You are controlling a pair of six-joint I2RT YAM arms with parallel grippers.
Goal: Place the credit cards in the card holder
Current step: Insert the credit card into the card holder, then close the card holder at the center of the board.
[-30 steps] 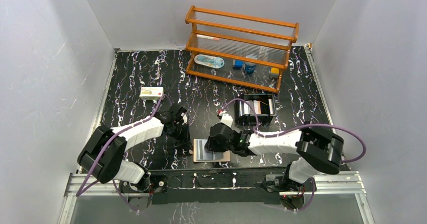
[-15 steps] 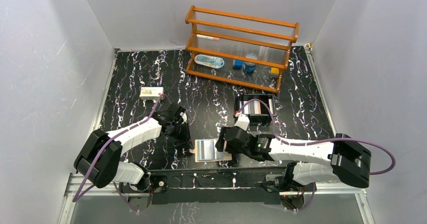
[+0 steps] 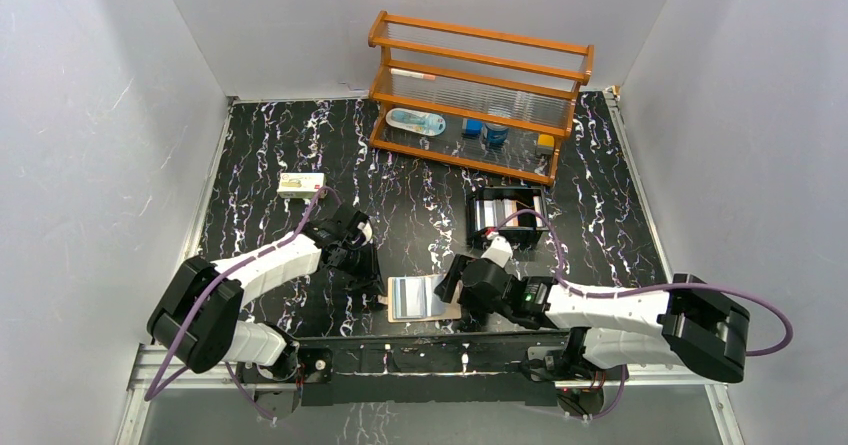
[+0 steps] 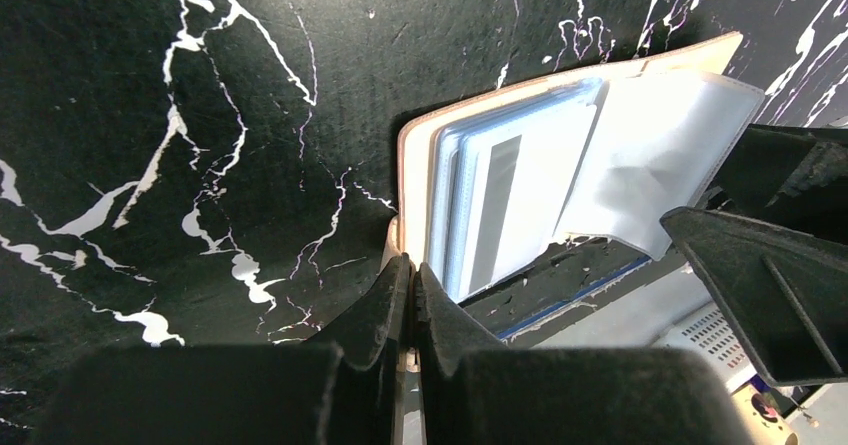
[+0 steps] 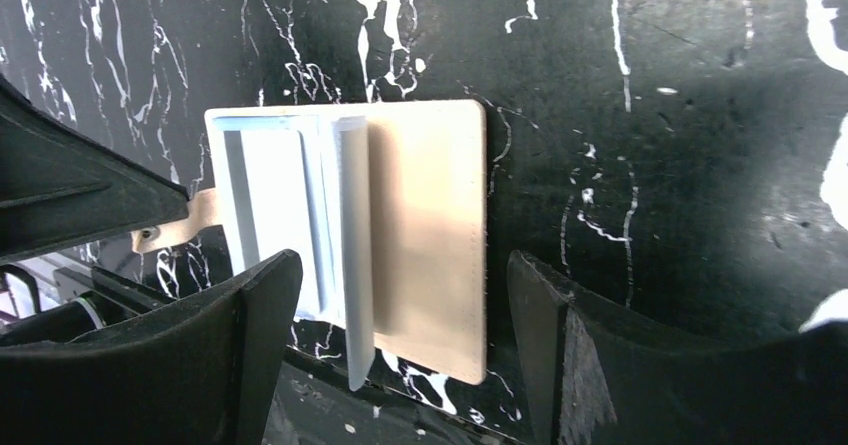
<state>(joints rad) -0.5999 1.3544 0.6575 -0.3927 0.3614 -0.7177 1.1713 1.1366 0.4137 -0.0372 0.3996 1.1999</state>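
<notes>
Left hand (image 4: 410, 273) is clamped right down on the small tan closure tab (image 5: 182, 229) at the outer edge of the flat tan card holder (image 5: 430, 235). Its jaws are together with only that tab between them. I read that as an anchor, pinning the holder to the black white-veined table (image 3: 420, 195) so it can't skate away. The holder lies open, close to the table's near edge.

Right hand (image 5: 400, 265) hovers just above it, jaws spread wide and gripping nothing, straddling the spine and the bare tan half. One clear plastic sleeve leaf (image 4: 665, 150) stands up off the stack, probably to leave a pocket reachable.

The light blue plastic credit card (image 5: 268, 210) sits among the sleeves on the left half. Whether it's fully seated, I can't tell. As for the yellowish card, I can't pick it out anywhere.
</notes>
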